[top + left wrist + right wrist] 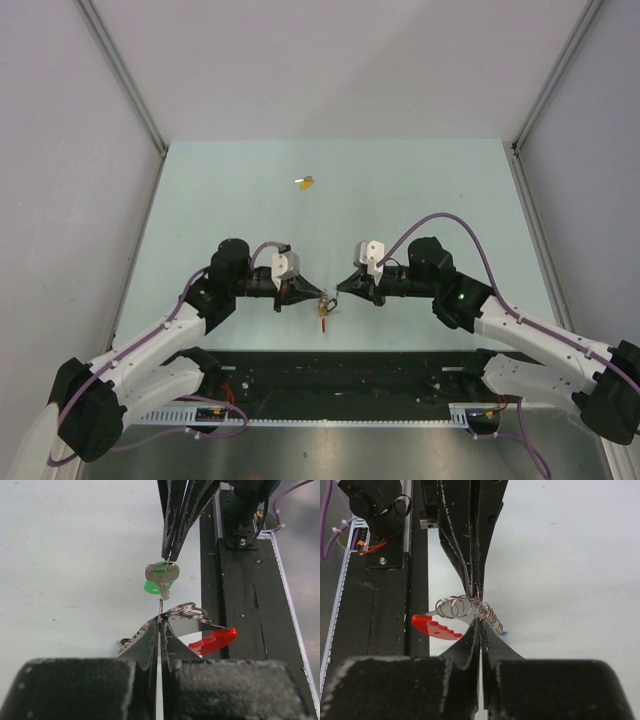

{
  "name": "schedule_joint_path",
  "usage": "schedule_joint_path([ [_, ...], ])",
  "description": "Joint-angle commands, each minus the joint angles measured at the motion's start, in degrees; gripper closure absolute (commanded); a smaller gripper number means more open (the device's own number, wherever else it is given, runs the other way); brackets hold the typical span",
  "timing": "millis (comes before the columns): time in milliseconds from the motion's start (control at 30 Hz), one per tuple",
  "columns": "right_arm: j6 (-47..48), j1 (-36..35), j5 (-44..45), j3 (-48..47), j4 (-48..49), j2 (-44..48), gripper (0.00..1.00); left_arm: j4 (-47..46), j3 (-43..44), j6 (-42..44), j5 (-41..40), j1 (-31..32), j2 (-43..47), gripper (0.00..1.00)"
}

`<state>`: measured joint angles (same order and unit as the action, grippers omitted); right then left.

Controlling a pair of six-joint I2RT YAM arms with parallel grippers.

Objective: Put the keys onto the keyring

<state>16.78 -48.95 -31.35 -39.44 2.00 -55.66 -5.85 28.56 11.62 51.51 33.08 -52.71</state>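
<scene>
Jaws: left gripper [160, 622] clenched on the keyring [185, 612] wire loop, right gripper [169, 557] clenched on the green-headed key [161, 577] | Position: key tip at the loop; yellow-headed key [305, 182] lies well apart | Risk: thin pinch may let the key twist, missing the coil.

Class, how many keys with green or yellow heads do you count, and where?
2. The yellow-headed key lies alone far out on the table; the green-headed key hangs at the tips of the right gripper, next to the keyring. Other keys in the bunch may be hidden.
</scene>
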Motion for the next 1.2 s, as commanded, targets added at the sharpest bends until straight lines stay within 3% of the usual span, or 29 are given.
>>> schedule_joint_path([
  [0, 0.80, -0.18, -0.90, -0.11, 3.71, -0.68, 1.00, 0.13, 1.85, 2.80, 1.49, 0.05, 0.06, 1.00],
  [1167, 4.23, -2.20, -2.05, -3.63, 0.99, -6.39, 1.00, 1.98, 3.00, 4.12, 2.02, 0.49, 0.41, 1.00],
])
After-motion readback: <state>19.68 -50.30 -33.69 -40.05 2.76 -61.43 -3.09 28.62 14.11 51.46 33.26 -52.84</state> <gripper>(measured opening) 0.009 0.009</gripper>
